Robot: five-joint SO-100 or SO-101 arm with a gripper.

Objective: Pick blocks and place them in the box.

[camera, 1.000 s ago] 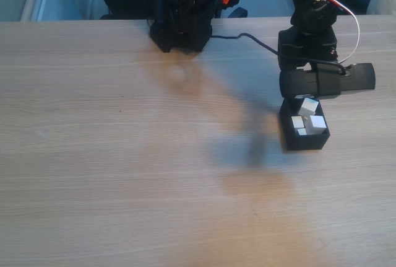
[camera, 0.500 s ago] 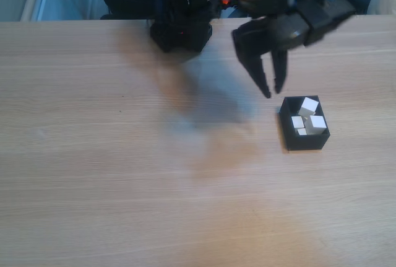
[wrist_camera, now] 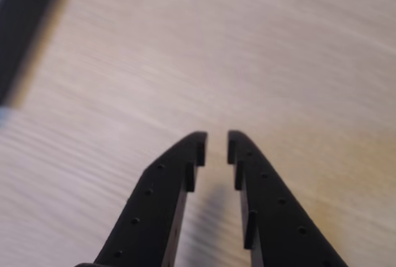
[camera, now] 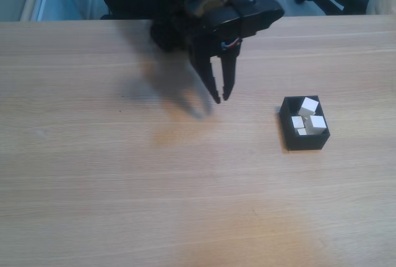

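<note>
Blocks (camera: 307, 118): small white cubes, four or five by my count, piled inside the box, some tipped on edge; none lies loose on the table in the fixed view.
Box (camera: 293, 137): black, open-topped, thin-walled, sitting on the table (camera: 124, 186) toward the right of the fixed view.
Handling: the cubes look light, stiff and smooth-faced; I judge them easy to pinch but apt to slip or twist if caught by a corner.
Where to hold: across two opposite flat faces, near the middle, with the fingers square to the sides.
Claw (camera: 221, 98): pointing down over bare wood, fingers nearly together with a narrow slit between the tips, nothing between them (wrist_camera: 215, 145).
Claw to blocks: the box and its cubes lie well apart from the claw, to its right and slightly nearer the camera in the fixed view.
</note>
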